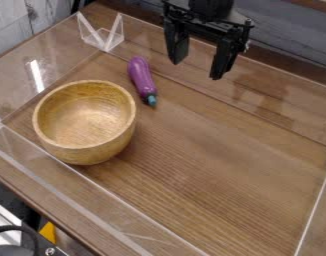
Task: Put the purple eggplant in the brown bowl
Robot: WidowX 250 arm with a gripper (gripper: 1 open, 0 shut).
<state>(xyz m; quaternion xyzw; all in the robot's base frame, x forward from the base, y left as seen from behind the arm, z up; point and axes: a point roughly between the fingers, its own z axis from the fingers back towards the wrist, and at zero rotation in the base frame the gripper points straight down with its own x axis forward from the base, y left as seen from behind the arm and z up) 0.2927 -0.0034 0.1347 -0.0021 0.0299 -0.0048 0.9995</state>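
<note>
The purple eggplant (142, 80) lies on the wooden table, its teal stem tip pointing toward the front, just right of the brown bowl's far rim. The brown bowl (84, 121), round and wooden with a honey-yellow inside, stands at the left with nothing in it. My gripper (199, 57) hangs at the back, pointing down, to the right of the eggplant and above it. Its black fingers (223, 58) stand wide apart, open, with nothing between them.
Clear acrylic walls (46, 180) fence the table on all sides. A small clear triangular stand (102, 33) sits at the back left, behind the eggplant. Bare wood (219, 160) spreads to the right of the bowl.
</note>
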